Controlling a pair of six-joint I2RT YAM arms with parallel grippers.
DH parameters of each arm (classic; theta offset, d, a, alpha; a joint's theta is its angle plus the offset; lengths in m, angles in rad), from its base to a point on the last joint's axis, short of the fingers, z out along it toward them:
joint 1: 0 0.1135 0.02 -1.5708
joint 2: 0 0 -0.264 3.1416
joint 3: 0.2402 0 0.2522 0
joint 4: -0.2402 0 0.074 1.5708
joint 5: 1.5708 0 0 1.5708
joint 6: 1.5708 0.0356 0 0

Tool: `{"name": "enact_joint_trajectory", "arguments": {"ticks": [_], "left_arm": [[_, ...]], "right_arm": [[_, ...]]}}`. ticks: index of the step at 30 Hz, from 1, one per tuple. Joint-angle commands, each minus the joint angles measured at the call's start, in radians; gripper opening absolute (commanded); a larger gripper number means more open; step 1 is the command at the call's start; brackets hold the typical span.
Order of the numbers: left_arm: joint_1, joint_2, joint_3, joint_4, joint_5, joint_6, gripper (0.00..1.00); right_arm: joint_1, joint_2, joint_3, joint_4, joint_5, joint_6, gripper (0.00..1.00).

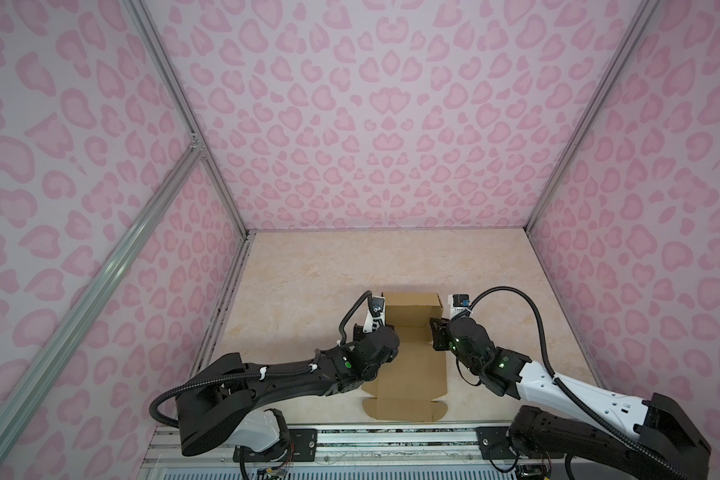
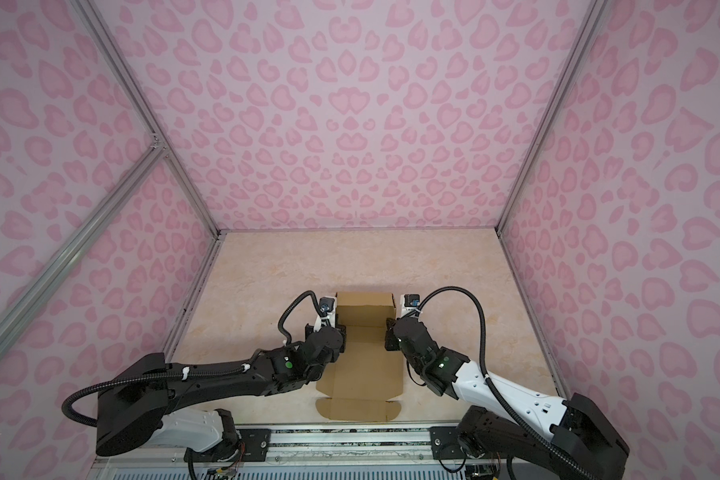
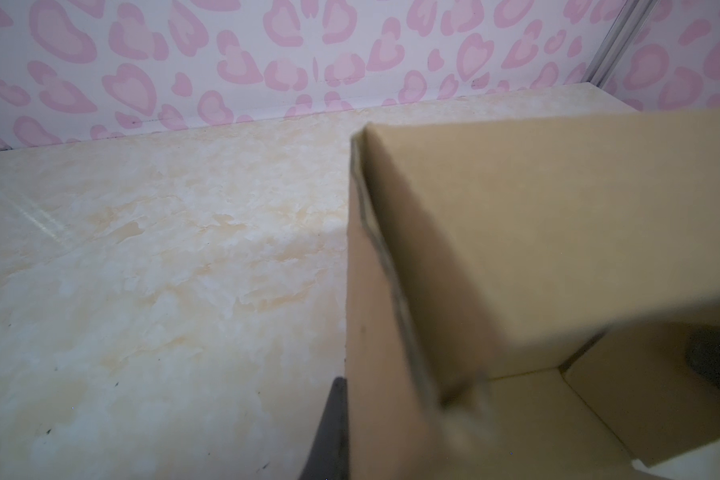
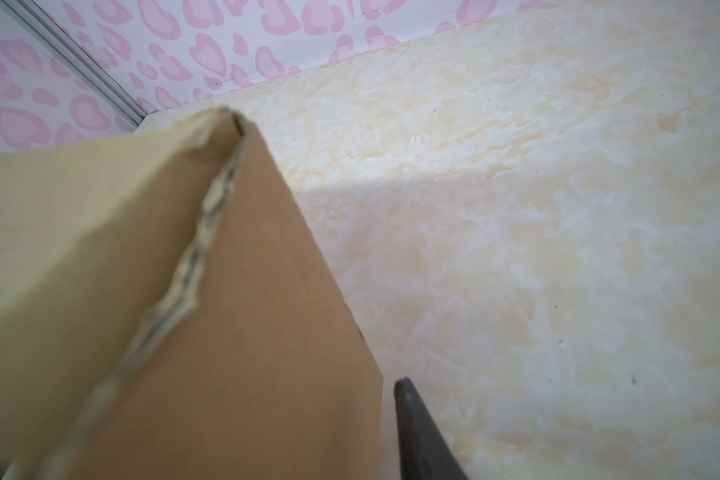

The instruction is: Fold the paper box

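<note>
- The paper box (image 1: 412, 370) lies on the table (image 1: 300, 299) about midway along its near edge, as both top views show (image 2: 362, 370). Its nearest flap, with rounded corner tabs, lies flat just short of the metal rail (image 1: 371, 434) at that edge.
- Behind the flap a broad brown panel lies flat, and the left arm crosses its left side.
- The left gripper (image 1: 385, 330) is closed on the box's raised left side wall. In the left wrist view one dark finger (image 3: 329, 428) lies against the wall's outer face, and cardboard hides the other.
- The right gripper (image 1: 434, 332) is at the right side wall with its jaws parted. In the right wrist view the outer finger (image 4: 420, 436) stands just off the cardboard.
- Farther on, the box's far wall stands upright and meets the side walls at the corners.
- Beyond it the table runs to the pink-patterned wall (image 1: 391, 124) at its far edge.
</note>
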Motion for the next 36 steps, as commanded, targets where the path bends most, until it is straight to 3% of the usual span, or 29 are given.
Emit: {"name": "enact_joint_trajectory", "arguments": {"ticks": [1, 9, 13, 36], "left_arm": [[0.002, 0.005, 0.010, -0.023, -0.045, -0.009, 0.04], [0.003, 0.002, 0.016, -0.033, -0.049, -0.008, 0.05], [0.004, 0.005, 0.022, -0.033, -0.052, -0.008, 0.12], [0.005, -0.025, 0.024, -0.027, -0.017, 0.004, 0.35]], "right_arm": [[0.006, 0.010, 0.000, 0.027, 0.026, 0.017, 0.31], [0.020, 0.029, 0.005, 0.040, 0.037, 0.022, 0.18], [0.026, 0.044, 0.023, 0.021, 0.048, 0.024, 0.14], [0.039, 0.092, 0.104, -0.117, 0.091, 0.058, 0.06]]}}
